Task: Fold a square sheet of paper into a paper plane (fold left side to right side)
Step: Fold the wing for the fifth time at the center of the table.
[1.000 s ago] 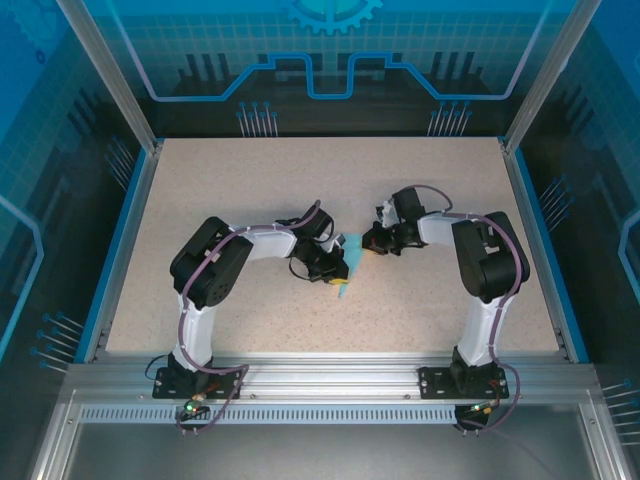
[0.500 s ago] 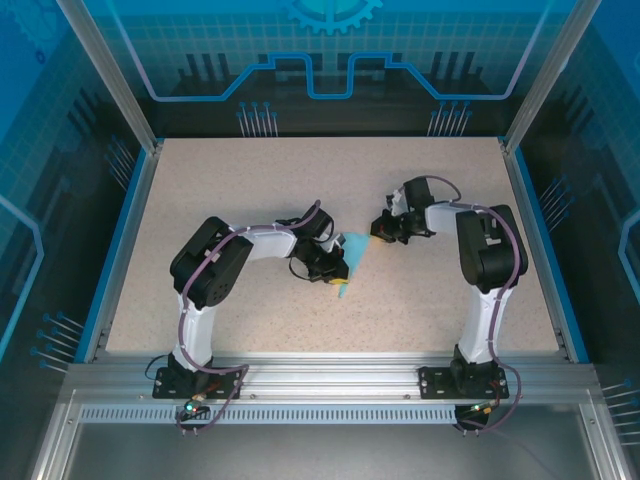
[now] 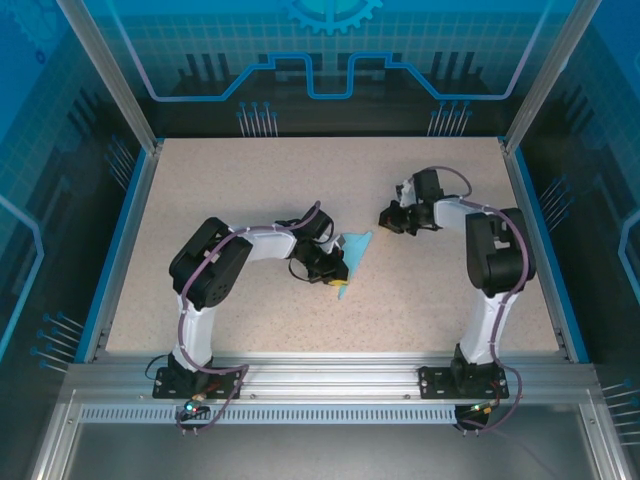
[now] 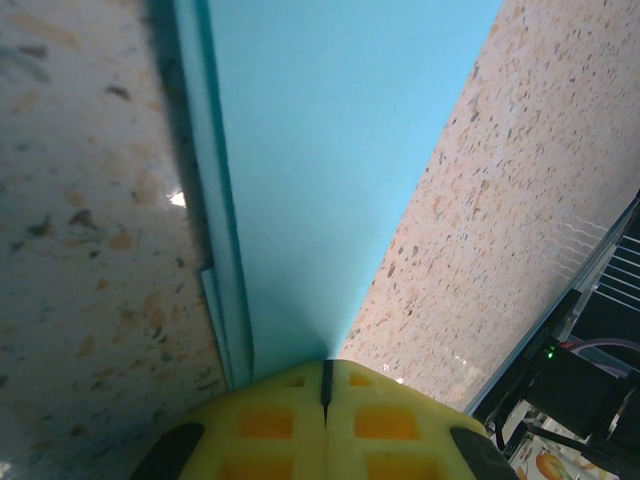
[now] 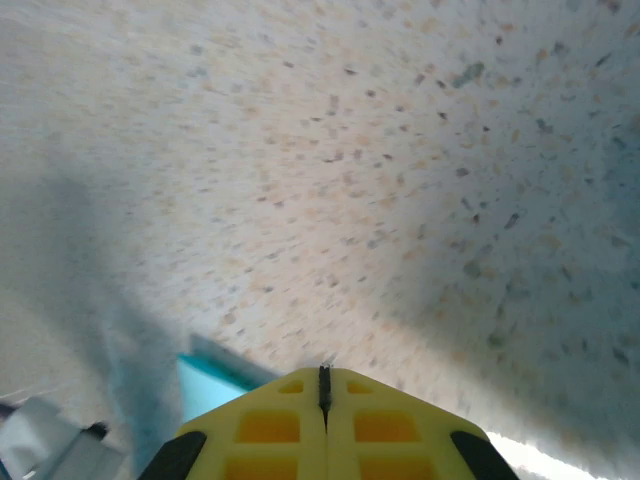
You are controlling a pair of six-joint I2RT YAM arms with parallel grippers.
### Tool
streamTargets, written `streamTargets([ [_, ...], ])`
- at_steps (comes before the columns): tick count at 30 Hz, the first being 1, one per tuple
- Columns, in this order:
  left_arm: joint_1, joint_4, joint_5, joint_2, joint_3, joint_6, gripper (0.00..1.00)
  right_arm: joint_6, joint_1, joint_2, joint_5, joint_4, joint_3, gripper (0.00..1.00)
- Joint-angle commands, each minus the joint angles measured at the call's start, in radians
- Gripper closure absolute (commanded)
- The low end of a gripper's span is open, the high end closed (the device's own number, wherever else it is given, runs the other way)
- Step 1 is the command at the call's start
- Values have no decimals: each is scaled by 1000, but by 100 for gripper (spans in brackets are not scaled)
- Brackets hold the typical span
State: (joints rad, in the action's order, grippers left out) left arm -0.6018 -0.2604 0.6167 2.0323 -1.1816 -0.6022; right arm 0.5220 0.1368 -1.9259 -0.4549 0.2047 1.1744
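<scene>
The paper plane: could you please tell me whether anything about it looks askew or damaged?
Slightly askew: along the left edge of the paper plane in the left wrist view, another layer peeks out in a thin strip with a small step, so the layers are not flush. No tear shows.

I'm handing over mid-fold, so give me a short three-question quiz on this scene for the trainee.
1. True or false: the left gripper and the right gripper are both open.
2. Which gripper is at the narrow end of the paper? A left, B right, C both.
3. Fill in: seen from above, the paper's outline is a narrow ____.
Key: 1 false, both are shut. 2 A. 3 triangle.
</scene>
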Motion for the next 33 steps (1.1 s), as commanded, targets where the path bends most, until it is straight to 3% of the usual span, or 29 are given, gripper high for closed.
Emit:
streamTargets([
  [1,-18,-101,-64,12,41,4,96,1,12,120,-12,11,-67,95],
  [6,-18,-102,-69,11,39,4,96,89,91,179,-54,-60,-186,95],
  [15,-19,-105,-69,14,36,5,96,180,226,109,-84,-135,-226,95],
  [33,-20,-169,-41,-116,-41,11,93,161,244,-15,6,12,-197,96],
])
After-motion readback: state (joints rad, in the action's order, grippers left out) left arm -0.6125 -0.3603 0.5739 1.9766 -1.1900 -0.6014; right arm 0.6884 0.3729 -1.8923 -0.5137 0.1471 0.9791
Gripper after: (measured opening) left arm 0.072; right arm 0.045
